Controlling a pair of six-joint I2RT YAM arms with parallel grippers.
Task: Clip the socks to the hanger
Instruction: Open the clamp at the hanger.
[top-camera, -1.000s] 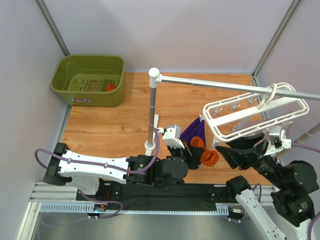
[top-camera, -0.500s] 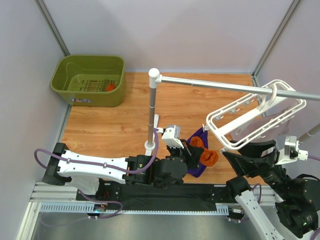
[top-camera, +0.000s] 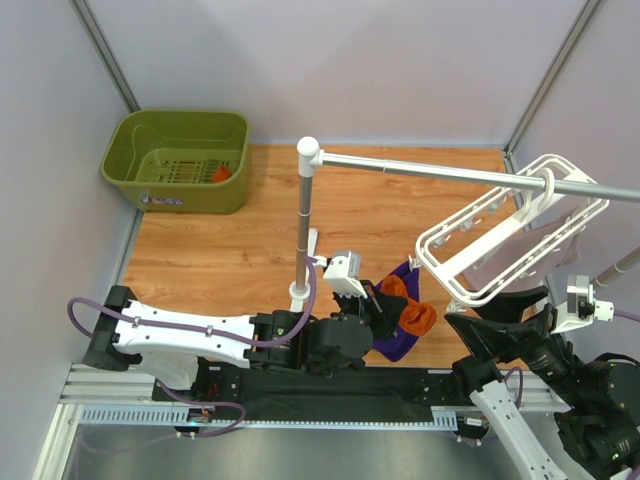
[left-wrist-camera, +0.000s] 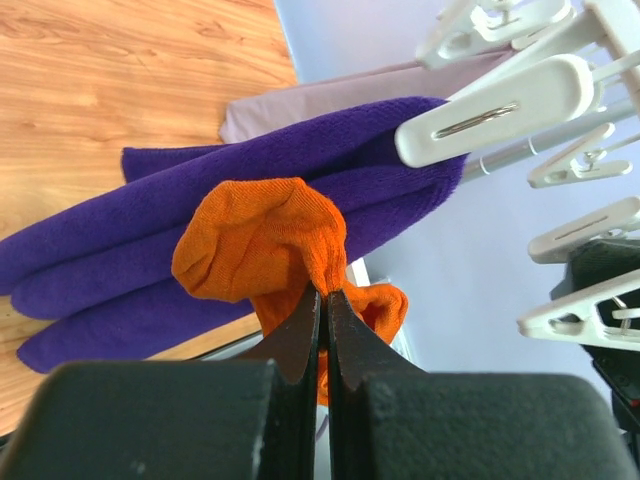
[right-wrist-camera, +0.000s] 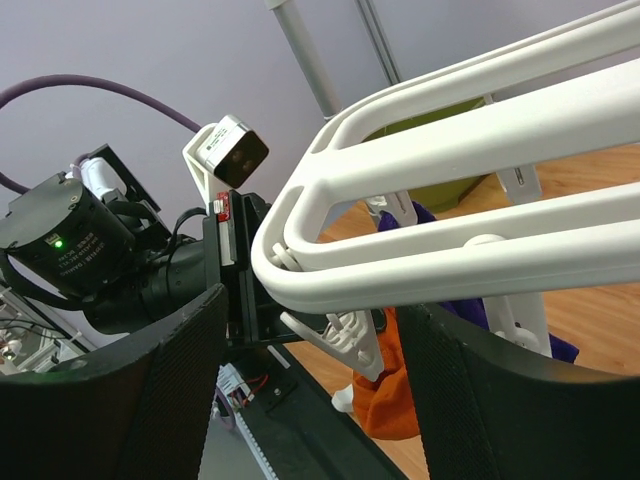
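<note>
My left gripper (left-wrist-camera: 323, 292) is shut on a fold of an orange sock (left-wrist-camera: 270, 240), which lies against a dark purple cloth (left-wrist-camera: 120, 250). Seen from above, that gripper (top-camera: 385, 305) holds the sock (top-camera: 417, 318) just left of the white hanger (top-camera: 470, 225), which hangs tilted from the silver rail (top-camera: 430, 170). A second orange sock (top-camera: 222, 173) lies in the green basket (top-camera: 135, 135). My right gripper (top-camera: 505, 325) stands open below the hanger's near corner. In the right wrist view the hanger's frame (right-wrist-camera: 450, 240) and a dangling clip (right-wrist-camera: 350, 345) cross between its spread fingers (right-wrist-camera: 180, 380).
The rail's white post (top-camera: 303, 220) stands mid-table beside the left wrist. White clips (left-wrist-camera: 500, 105) dangle close to the purple cloth, with a pale lilac cloth (left-wrist-camera: 330, 95) behind it. Grey walls enclose the table on three sides.
My right gripper has opened wider and drawn back toward the near edge. The hanger's near corner has swung nearer and to the right, and the purple cloth has shifted nearer. The left gripper kept its grip.
</note>
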